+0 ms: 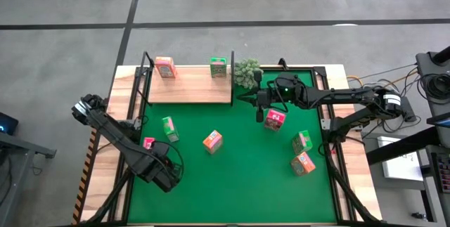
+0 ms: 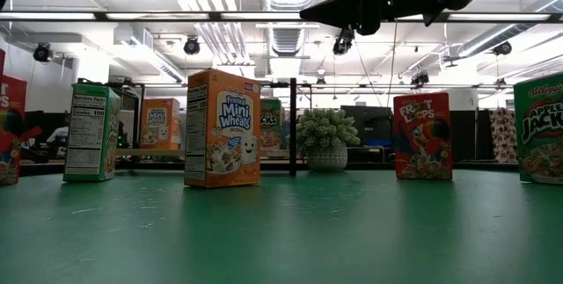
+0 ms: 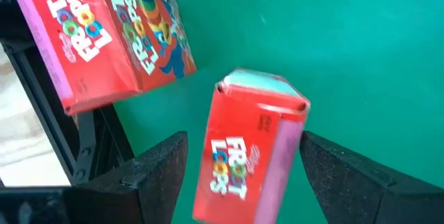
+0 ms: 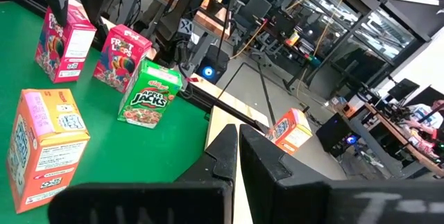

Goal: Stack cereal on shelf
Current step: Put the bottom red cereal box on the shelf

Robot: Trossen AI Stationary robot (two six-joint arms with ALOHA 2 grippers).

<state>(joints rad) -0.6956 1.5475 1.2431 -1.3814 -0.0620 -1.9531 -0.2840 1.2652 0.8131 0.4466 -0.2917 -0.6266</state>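
The left gripper (image 3: pixel 239 175) has its jaws partly open around a red cereal box (image 3: pixel 244 154) at the lower left of the desk. It looks light and easily crushed; squeeze its flat sides gently. The right gripper (image 4: pixel 238 156) is closed, empty.

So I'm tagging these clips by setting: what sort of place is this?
Likely a robotics lab or workshop: exposed ceiling pipes, desks with monitors, and a wood table under a green mat.
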